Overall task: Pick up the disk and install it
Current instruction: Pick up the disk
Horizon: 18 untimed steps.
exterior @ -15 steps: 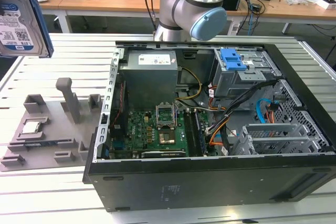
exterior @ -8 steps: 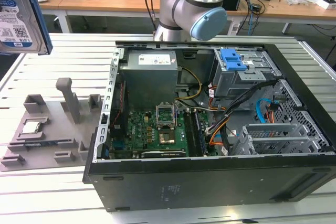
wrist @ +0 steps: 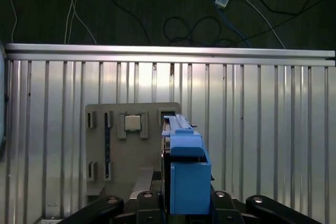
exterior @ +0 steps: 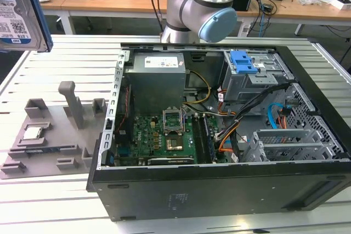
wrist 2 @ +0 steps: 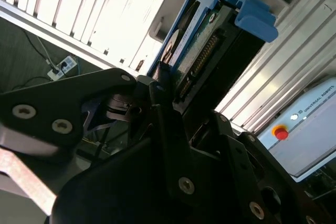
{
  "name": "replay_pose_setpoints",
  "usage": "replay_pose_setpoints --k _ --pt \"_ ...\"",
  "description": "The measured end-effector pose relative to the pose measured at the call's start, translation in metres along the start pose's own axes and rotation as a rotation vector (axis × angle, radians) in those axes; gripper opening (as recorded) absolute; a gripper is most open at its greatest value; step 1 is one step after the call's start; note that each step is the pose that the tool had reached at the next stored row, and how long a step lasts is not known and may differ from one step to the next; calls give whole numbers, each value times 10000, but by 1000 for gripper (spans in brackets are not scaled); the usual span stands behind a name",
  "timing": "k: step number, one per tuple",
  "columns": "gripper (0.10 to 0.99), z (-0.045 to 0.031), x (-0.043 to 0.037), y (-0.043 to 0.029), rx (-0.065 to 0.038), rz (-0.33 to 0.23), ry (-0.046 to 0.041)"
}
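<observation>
Up at about 10 o'clock in the exterior view, well away from the open computer case (exterior: 219,190), the disk (exterior: 19,12) is hanging in the air with its label side facing out and a strip of its blue carrier showing along one edge. It's sitting clear of the slatted metal worktop (exterior: 55,206) and isn't touching anything down there.

In the second wrist view the gripper (wrist 2: 176,90) is clamping right onto the disk (wrist 2: 207,40). The black fingers (wrist 2: 161,114) are pressing against its flat sides, so it's closed narrow with the drive pinched between them. The connector end and the blue carrier tab are pointing away from the wrist.

In the first wrist view the blue carrier (wrist: 184,166) is sticking out from between the gripper, and beyond it a grey parts tray (wrist: 134,156) is lying flat on the worktop with a processor chip (wrist: 132,123) sitting in one of its pockets. From the outside, that tray (exterior: 55,135) is lying at 9 o'clock from the case, just beside it.

The robot arm (exterior: 200,9) is looming at 12 o'clock behind the case. Inside the case, a blue bracket (exterior: 243,61) is sitting on the drive cage at roughly 1 o'clock, and the green motherboard (exterior: 159,135) is showing around 7 o'clock.
</observation>
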State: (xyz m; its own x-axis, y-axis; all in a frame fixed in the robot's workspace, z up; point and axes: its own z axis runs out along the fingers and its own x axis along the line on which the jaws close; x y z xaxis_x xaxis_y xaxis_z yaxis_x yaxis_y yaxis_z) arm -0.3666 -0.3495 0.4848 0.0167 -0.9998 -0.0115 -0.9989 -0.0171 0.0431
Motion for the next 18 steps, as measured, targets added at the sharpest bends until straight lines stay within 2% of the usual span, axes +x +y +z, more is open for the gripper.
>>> replay_pose_setpoints --k 1,5,9,12,14,18 --pt "361 -40 -1 1 0 0 0" --pt "361 -99 -1 3 1 0 0" --pt "361 -189 -2 6 -2 0 1" --pt "361 -282 -3 11 0 0 0" --pt "361 -310 -4 12 0 0 0" --pt "361 -310 -4 12 0 0 -8"
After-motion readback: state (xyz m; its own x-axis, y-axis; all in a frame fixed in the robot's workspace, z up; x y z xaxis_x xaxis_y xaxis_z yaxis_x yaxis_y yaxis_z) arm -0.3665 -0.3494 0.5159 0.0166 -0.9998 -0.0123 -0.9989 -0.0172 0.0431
